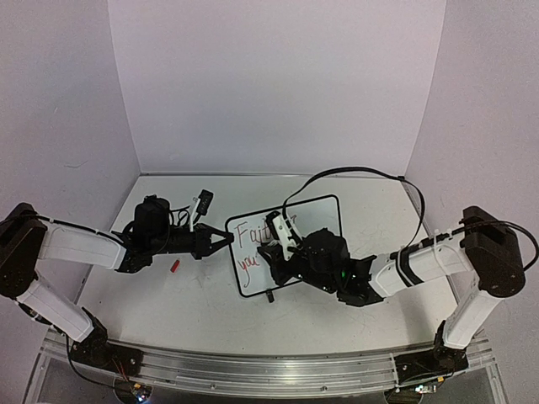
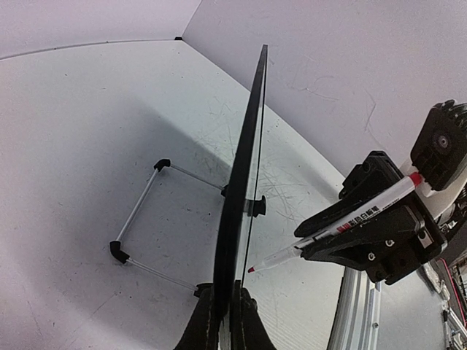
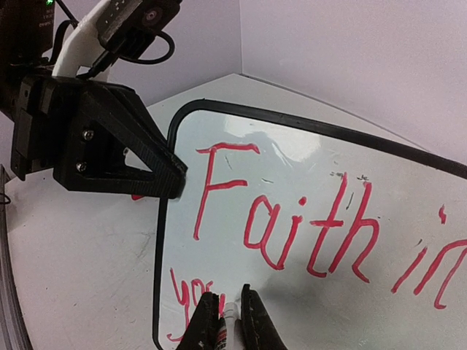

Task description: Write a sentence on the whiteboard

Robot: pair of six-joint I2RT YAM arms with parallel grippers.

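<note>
The whiteboard point(image 1: 316, 220) stands tilted at mid table, with red writing "Faith in" and below it "you" point(image 3: 191, 295). My left gripper point(image 1: 227, 241) is shut on the board's left edge. In the left wrist view the board point(image 2: 246, 160) is edge-on between its fingers point(image 2: 211, 321). My right gripper point(image 1: 276, 246) is shut on a red marker point(image 3: 228, 324) in front of the board's lower left. The marker point(image 2: 343, 226) points its red tip at the board face beside "you". I cannot tell if the tip touches.
A red marker cap point(image 1: 175, 266) lies on the table left of the board. A small black and white wrist camera sits on the left gripper. The board's wire stand point(image 2: 139, 219) juts out behind it. White walls enclose the table.
</note>
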